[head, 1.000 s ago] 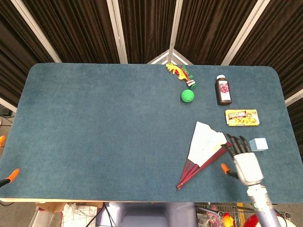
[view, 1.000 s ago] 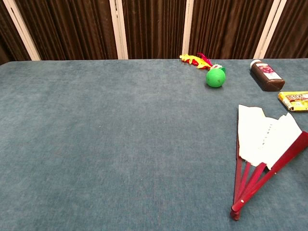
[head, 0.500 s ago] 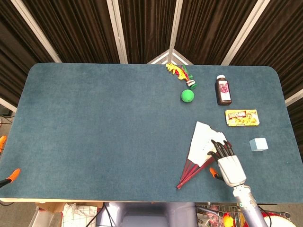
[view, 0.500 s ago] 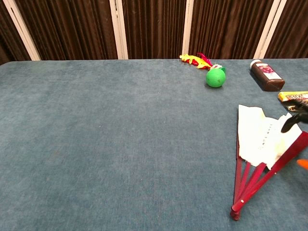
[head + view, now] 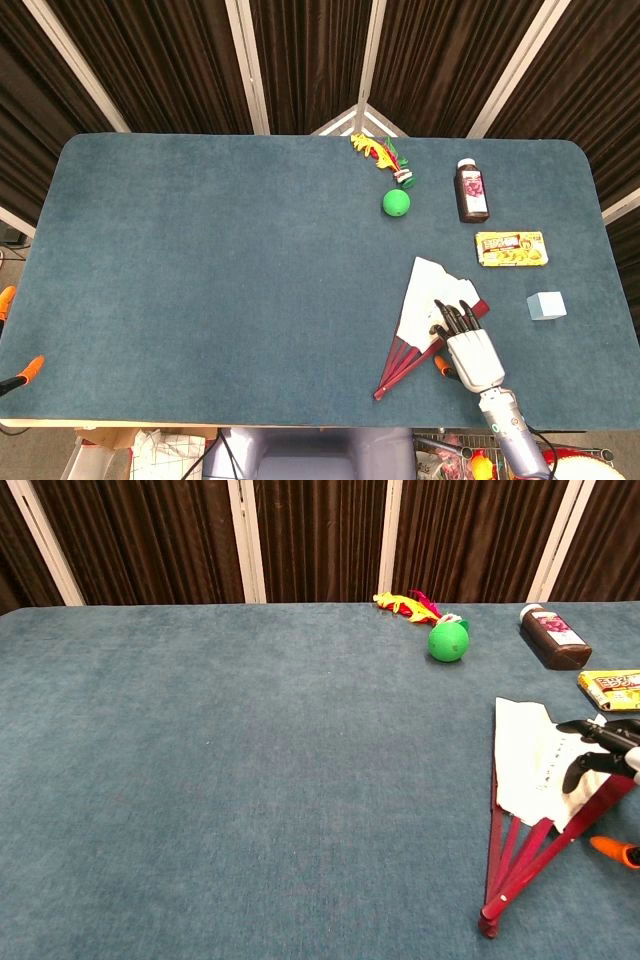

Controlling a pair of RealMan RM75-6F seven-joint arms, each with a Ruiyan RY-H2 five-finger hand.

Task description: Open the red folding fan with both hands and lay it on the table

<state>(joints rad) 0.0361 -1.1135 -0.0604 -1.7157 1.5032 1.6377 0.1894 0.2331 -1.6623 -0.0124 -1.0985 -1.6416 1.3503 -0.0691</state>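
The red folding fan (image 5: 425, 318) lies partly open on the blue table, white paper leaf up, red ribs meeting at a pivot near the front edge. The chest view has the fan (image 5: 535, 770) at the right. My right hand (image 5: 468, 347) reaches in from the front edge with its dark fingers spread over the fan's right side, above the outer red rib. In the chest view the right hand (image 5: 608, 752) enters from the right edge with its fingers apart and grips nothing. Whether the fingertips touch the paper is unclear. My left hand shows only at the left edge of the head view.
At the back right are a green ball (image 5: 396, 203), a red-yellow toy (image 5: 380, 153), a dark bottle (image 5: 472, 191) and a yellow packet (image 5: 511, 248). A pale blue cube (image 5: 546, 305) sits right of the fan. Two orange tips of my left hand poke in at the table's left edge.
My right hand has moved left and toward the front edge, from beside the fan's right rib to over the fan's paper. The fan has stayed put.
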